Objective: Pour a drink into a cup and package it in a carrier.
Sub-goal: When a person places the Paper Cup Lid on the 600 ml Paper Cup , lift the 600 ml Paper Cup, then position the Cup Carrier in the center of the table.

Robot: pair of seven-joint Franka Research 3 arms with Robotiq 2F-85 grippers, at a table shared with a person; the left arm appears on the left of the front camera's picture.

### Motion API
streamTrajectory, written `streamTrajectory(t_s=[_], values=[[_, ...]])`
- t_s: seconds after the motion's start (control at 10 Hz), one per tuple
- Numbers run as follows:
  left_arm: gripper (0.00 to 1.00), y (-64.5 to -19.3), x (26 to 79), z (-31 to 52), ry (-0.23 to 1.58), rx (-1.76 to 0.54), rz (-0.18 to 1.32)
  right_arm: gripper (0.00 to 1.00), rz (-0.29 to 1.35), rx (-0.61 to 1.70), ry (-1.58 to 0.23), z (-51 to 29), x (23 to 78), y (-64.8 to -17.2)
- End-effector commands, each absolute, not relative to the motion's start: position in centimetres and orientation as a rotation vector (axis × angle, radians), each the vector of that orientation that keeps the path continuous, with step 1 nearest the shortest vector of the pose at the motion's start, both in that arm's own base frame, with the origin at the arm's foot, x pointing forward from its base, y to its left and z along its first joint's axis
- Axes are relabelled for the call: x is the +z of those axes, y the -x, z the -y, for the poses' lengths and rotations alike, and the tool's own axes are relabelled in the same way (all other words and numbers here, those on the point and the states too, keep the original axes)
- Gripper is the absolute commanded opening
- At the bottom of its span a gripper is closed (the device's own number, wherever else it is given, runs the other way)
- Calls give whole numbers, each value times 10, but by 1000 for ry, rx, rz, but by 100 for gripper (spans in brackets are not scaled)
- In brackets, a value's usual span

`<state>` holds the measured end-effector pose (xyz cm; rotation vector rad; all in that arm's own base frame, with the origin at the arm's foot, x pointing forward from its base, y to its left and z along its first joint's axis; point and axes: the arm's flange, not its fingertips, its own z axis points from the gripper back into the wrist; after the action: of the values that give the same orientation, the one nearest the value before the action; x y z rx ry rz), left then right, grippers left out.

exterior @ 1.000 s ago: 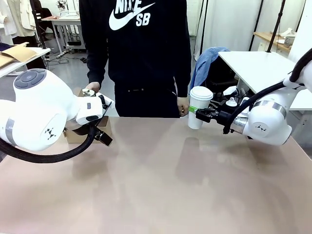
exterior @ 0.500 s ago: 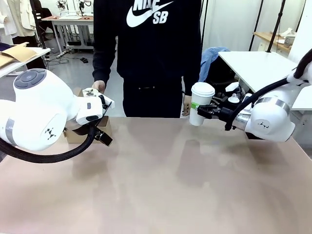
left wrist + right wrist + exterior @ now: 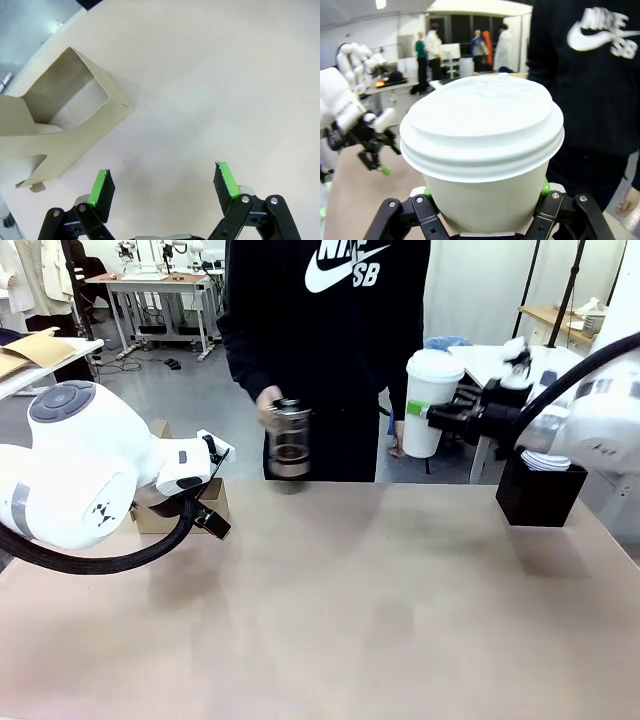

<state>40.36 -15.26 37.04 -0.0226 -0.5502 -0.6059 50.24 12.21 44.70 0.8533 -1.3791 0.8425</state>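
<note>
Gripping a lidded cup, your right gripper held it upright at the far right, raised clear of the table. Your wrist camera showed the jaws closed on the cup's sides below the lid, with green pads peeking out on either side of it.

Your left gripper hung at the far left with its jaws wide open and nothing between them, bare table beneath. The carrier stood on the table just beside it, partly hidden behind that arm from the front.

At the far middle a person's hand held the jug upright by its top. The jug was blurred, and you could not make out any drink inside it. Whether its base touched the table, I cannot tell.

A black box sat on the table at the far right, under your right arm, with white things in it too small to make out.
</note>
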Motion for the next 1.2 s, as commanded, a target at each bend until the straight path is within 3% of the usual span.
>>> streamTrajectory(t_s=[0.0,0.4,0.6,0.7,1.1], values=[[100,-404,370,152,25,-604,550,80,1287,906,-892,-118,501,-468],[100,-404,370,152,25,-604,550,80,1264,911,-915,-124,544,-433],[100,-404,370,152,25,-604,550,80,1257,891,-1024,-123,543,-434],[100,-404,370,152,25,-604,550,80,1286,922,-906,-126,548,-434],[100,-404,370,152,25,-604,550,80,1286,922,-906,-126,548,-434]])
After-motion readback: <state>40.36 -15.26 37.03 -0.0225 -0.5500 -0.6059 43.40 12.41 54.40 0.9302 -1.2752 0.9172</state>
